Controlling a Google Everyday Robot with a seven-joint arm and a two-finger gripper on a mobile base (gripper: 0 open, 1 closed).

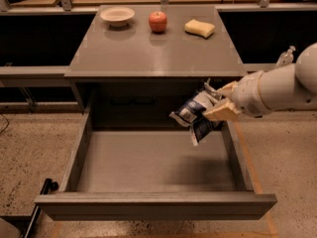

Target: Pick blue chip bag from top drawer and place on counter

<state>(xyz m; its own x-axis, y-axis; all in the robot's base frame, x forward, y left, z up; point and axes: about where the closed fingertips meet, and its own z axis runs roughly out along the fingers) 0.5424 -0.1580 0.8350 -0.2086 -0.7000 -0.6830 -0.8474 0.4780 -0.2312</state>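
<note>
The blue chip bag [195,114], crumpled dark blue foil with white panels, hangs in the air above the right back part of the top drawer [153,162]. My gripper [220,103] is shut on the bag's right end, with the white arm reaching in from the right. The bag is level with the front edge of the counter [153,48], just below and in front of it. The drawer stands pulled fully open and its grey floor shows nothing on it.
On the counter's back edge stand a white bowl [117,16], a red apple [158,21] and a yellow sponge [200,28]. A clear bottle [286,57] stands on a ledge at the right. A speckled floor surrounds the cabinet.
</note>
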